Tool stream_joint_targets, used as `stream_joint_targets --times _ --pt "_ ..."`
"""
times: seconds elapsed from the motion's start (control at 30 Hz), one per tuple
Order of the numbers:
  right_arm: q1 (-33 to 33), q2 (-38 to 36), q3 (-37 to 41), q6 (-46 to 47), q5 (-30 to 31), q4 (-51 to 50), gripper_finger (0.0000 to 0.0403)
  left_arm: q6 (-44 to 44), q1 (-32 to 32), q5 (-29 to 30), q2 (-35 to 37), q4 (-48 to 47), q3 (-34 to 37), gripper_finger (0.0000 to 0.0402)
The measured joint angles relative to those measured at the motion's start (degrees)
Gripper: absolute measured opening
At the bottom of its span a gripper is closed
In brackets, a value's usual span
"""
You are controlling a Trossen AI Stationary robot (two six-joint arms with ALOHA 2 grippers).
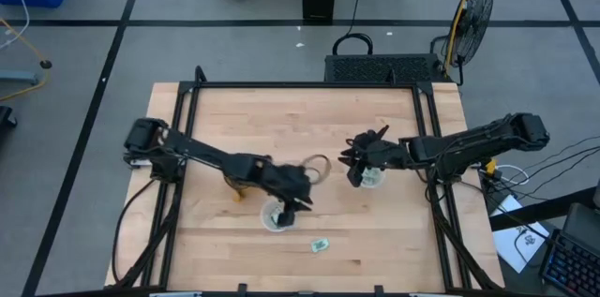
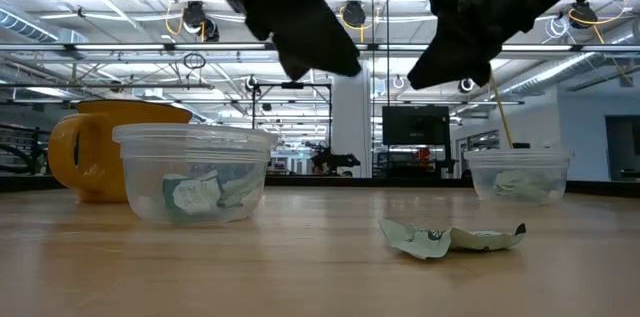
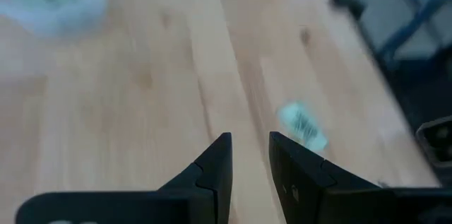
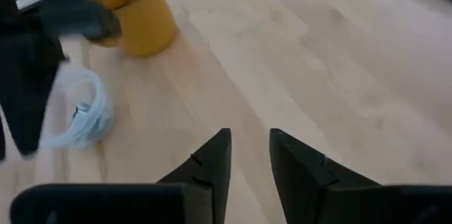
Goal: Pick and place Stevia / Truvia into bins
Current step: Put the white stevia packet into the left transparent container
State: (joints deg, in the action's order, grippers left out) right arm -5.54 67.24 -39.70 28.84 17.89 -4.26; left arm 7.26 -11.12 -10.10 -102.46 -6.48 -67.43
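One pale green and white sachet (image 1: 320,245) lies crumpled flat on the table near its near edge, also seen in the low view (image 2: 450,239) and the left wrist view (image 3: 302,125). Two clear cups stand upright, the left cup (image 1: 277,217) and the right cup (image 1: 373,179), and both hold sachets (image 2: 200,195) (image 2: 518,183). My left gripper (image 1: 296,205) (image 3: 251,139) hovers just right of the left cup, narrowly open and empty. My right gripper (image 1: 356,168) (image 4: 251,136) hovers beside the right cup, also narrowly open and empty.
An amber mug (image 1: 238,187) stands just left of the left cup. A blurred cable loop on my left wrist shows between the two grippers. Black frame rails run along the table's left and right edges. Bare wood lies toward the far edge.
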Motion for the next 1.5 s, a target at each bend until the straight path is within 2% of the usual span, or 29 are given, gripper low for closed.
stream_joint_targets --times 0.1,0.23,0.37,0.6,0.8,0.97,1.07,1.27,1.37,1.5 --pt "0.00 0.01 0.00 -4.52 0.00 0.53 0.0093 0.90 -0.46 0.00 -5.93 -11.87 -8.26 0.0099" --pt "-0.18 0.02 0.05 -7.52 0.00 -0.70 0.0093 4.31 -1.38 -2.80 -12.11 -19.13 -14.80 0.0099" --pt "-0.15 0.04 1.41 -9.31 0.00 -0.27 0.0093 9.68 -2.74 -5.47 -15.67 -18.99 -16.43 0.0099" --pt "-0.15 0.04 3.85 -9.95 0.11 -0.27 0.0093 18.19 -5.17 -4.93 -16.10 -11.98 -16.53 0.0099" --pt "-0.19 0.06 5.73 -4.55 0.06 0.97 0.0089 23.06 -7.52 -1.91 -17.08 -9.84 -16.60 0.0099" --pt "-2.26 0.09 8.93 -2.57 -0.11 13.62 0.0089 24.81 -9.72 -1.51 -20.54 -7.14 -16.64 0.0099" --pt "-4.12 0.04 11.10 -7.08 -0.11 23.83 0.0089 24.79 -10.51 -1.83 -22.59 -5.98 -16.60 0.0099" --pt "-5.61 -0.04 15.30 -15.35 -0.02 39.98 0.0089 24.74 -10.47 0.35 -22.38 -6.45 -16.64 0.0099" --pt "-5.61 -0.09 16.95 -15.57 0.00 44.37 0.0089 24.85 -10.40 0.52 -22.31 -4.95 -16.62 0.0099" --pt "-5.61 -0.02 18.42 -15.62 0.00 44.59 0.0089 24.81 -10.29 0.30 -22.12 -3.09 -16.56 0.0099"
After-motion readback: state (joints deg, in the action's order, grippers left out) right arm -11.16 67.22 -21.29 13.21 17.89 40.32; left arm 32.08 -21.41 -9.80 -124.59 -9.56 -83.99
